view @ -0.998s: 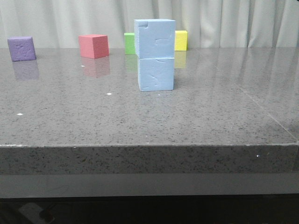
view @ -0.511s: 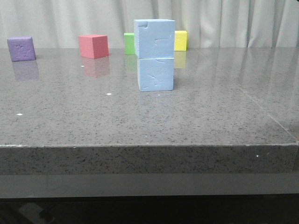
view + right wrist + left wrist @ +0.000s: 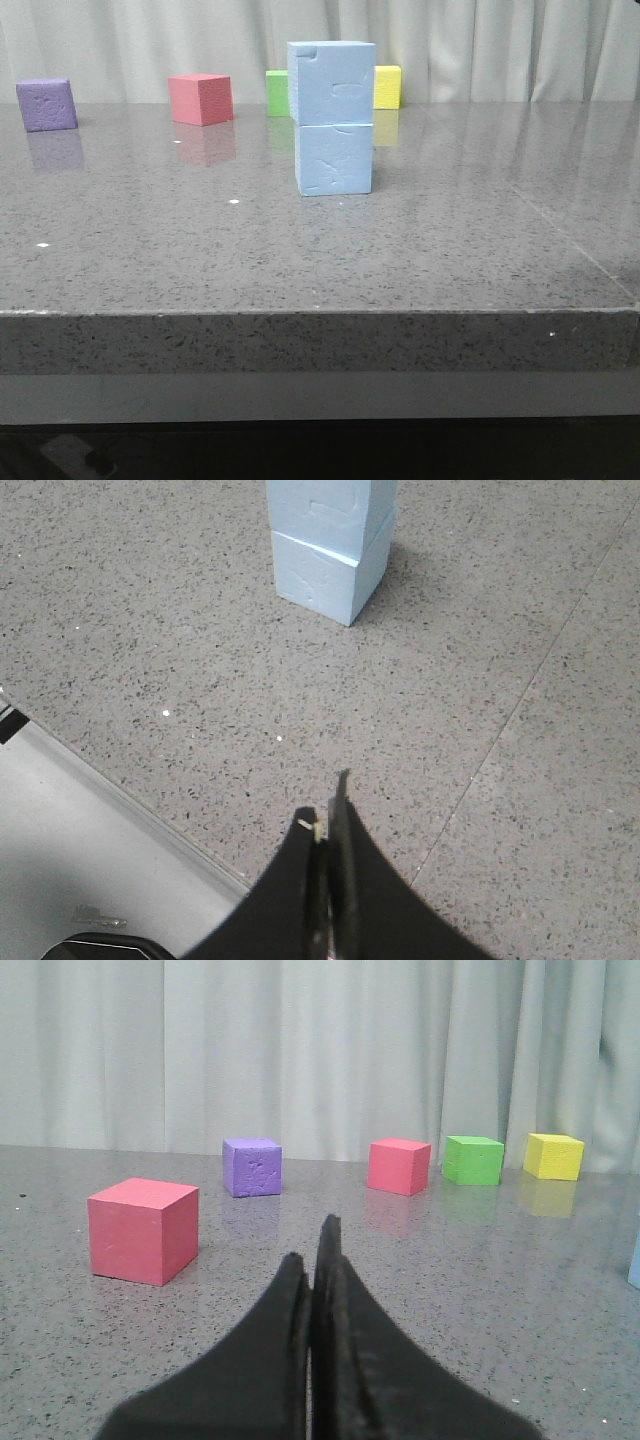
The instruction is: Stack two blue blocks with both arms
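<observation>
Two light-blue blocks stand stacked near the middle of the grey table. The upper blue block [image 3: 331, 82] rests squarely on the lower blue block [image 3: 334, 158]. The stack also shows in the right wrist view, upper block [image 3: 330, 510] on lower block [image 3: 328, 578]. A sliver of blue [image 3: 635, 1263] shows at the edge of the left wrist view. My left gripper [image 3: 312, 1250] is shut and empty, low over the table, well away from the stack. My right gripper [image 3: 325, 810] is shut and empty near the table's front edge, apart from the stack. Neither arm shows in the front view.
Small cubes stand along the back: purple [image 3: 46, 104], red [image 3: 201, 98], green [image 3: 277, 92], yellow [image 3: 387, 86]. A second red cube [image 3: 142, 1230] sits close by the left gripper. The table's front edge [image 3: 130, 800] lies by the right gripper.
</observation>
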{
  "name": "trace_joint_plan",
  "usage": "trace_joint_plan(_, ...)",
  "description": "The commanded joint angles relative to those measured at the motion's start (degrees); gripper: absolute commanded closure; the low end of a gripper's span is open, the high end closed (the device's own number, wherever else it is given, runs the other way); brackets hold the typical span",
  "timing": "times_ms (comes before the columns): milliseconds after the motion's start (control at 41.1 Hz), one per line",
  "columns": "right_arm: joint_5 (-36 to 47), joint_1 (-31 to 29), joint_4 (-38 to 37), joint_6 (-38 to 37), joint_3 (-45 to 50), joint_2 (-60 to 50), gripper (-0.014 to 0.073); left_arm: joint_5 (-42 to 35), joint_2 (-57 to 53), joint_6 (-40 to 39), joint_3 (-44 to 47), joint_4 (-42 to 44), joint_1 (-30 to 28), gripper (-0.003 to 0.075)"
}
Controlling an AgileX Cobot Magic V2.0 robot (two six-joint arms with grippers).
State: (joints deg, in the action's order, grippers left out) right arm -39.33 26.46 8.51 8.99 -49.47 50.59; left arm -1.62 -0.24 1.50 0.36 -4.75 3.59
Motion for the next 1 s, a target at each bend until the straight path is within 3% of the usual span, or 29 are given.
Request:
trace_joint_plan(0,3.59,-0.2,0.6,0.26,-1.5,-0.32,0.0661,-4.74,-1.08,-0.62,0.1,-0.37,-0.14,0.0741)
trace_joint_plan(462,4.94,-1.64,-1.01,0.85,1.27,-4.01,0.0661,-4.74,-1.08,-0.62,0.1,-0.37,-0.14,0.0741)
trace_joint_plan(779,28.34,-20.02,-4.15,0.95,27.19,-30.78,0.0661,-4.74,-1.08,-0.62,0.1,-0.37,-0.14,0.0741)
trace_joint_plan(973,39.33,-25.54,-4.1,0.95,42.44,-45.98,0.0661,-4.74,-1.08,-0.62,0.1,-0.37,-0.14,0.0741)
